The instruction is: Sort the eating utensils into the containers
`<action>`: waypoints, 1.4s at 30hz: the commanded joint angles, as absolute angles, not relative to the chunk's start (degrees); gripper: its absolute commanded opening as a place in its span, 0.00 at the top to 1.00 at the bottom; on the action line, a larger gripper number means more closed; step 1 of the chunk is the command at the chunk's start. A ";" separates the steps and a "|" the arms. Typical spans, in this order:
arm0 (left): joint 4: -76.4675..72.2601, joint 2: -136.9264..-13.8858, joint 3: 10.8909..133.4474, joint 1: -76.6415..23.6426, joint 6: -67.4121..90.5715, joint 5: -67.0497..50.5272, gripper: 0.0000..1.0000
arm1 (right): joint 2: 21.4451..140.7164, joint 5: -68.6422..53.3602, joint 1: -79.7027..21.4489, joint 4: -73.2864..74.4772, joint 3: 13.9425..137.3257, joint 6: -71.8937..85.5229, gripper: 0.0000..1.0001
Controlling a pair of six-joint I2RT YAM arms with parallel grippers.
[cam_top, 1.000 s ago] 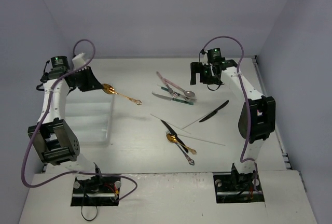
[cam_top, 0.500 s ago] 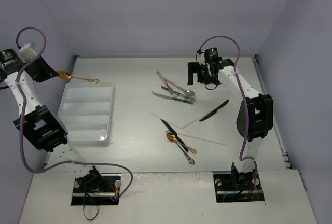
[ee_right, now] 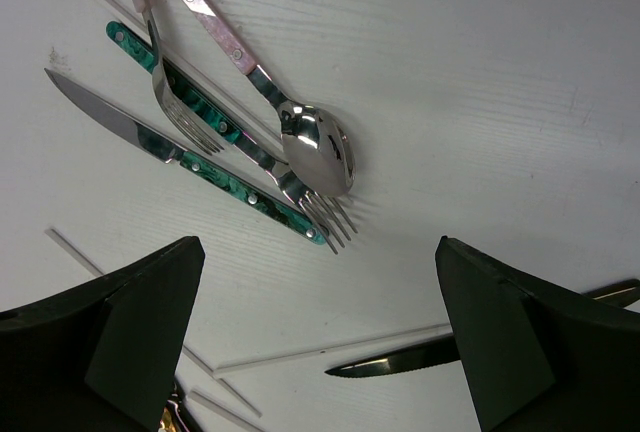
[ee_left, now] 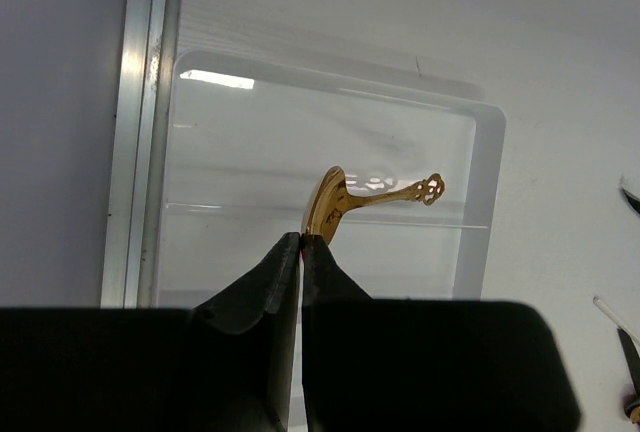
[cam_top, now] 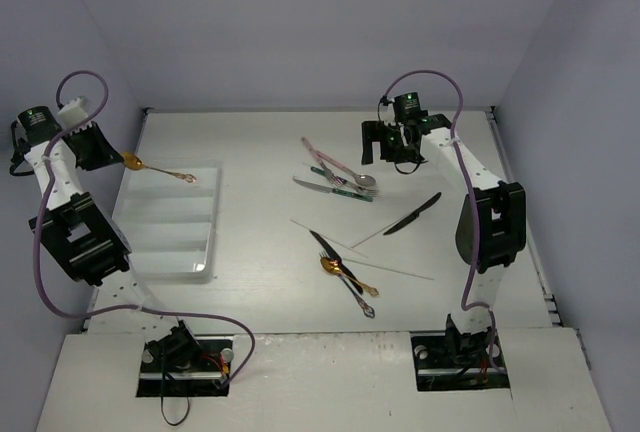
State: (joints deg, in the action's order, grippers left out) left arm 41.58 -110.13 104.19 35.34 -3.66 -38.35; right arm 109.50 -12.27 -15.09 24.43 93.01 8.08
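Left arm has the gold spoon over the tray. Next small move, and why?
Probably lower the left gripper slightly, then open it. It is shut on the bowl of the gold spoon, which hangs above the far compartment of the tray and is not yet resting in it. A short descent before release should land it inside rather than bouncing out.

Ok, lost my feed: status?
Left tool shut on gold spoon, over the tray, far end. Right tool open above pink-handled spoon. Nothing blocking.
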 commanded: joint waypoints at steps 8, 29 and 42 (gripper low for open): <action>32.68 -110.17 99.26 31.89 0.29 -37.48 1.00 | 108.50 -12.26 -15.47 23.47 95.05 7.95 0.00; 33.02 -101.63 98.23 20.93 -5.54 -33.70 0.46 | 103.97 -10.48 -15.43 23.59 90.76 8.64 0.00; 30.51 -95.09 81.58 -17.03 -5.56 -34.35 0.61 | 96.51 -5.37 -11.61 23.47 82.89 15.02 0.00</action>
State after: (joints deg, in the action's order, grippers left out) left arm 32.49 -95.57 85.14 -11.16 -8.14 -31.53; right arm 102.15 -9.02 -13.87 24.32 84.16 11.64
